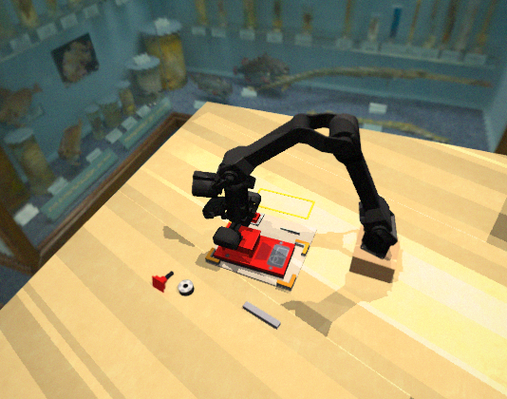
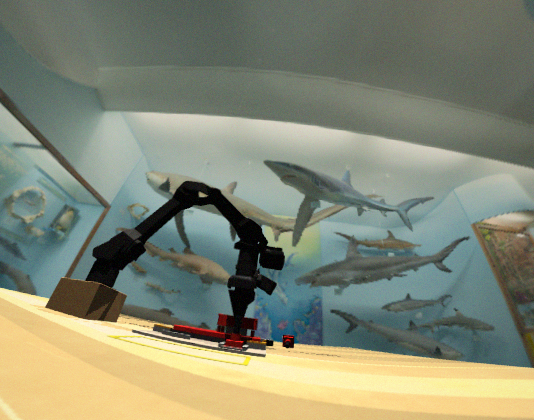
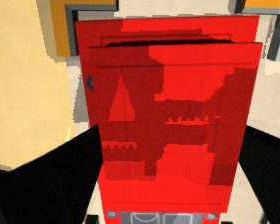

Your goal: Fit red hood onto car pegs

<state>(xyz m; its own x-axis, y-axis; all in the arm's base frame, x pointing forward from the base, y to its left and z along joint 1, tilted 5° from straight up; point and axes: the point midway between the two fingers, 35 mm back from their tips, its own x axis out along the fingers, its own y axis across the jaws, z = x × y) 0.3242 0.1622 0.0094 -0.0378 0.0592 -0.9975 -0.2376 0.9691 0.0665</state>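
Observation:
My gripper (image 1: 236,234) (image 2: 236,327) (image 3: 167,130) is shut on the red hood (image 1: 248,241) (image 2: 226,323) (image 3: 171,100), with one black finger on each long side. It holds the hood right down at the left end of the red chassis (image 1: 272,266) (image 2: 189,330) (image 3: 166,27). The chassis sits in the jig with orange corners (image 1: 288,283) (image 3: 83,12). The hood covers the engine and the pegs, so I cannot tell whether the pegs are in the holes. A grey see-through part (image 1: 279,254) shows on the uncovered end of the chassis.
A small red piece with a black stem (image 1: 159,281) (image 2: 287,340), a grey wheel (image 1: 185,287) and a grey bar (image 1: 261,314) lie in front of the jig. A yellow outlined rectangle (image 1: 287,192) (image 2: 187,352) lies behind it. The arm's base block (image 1: 373,267) (image 2: 87,299) stands to the right.

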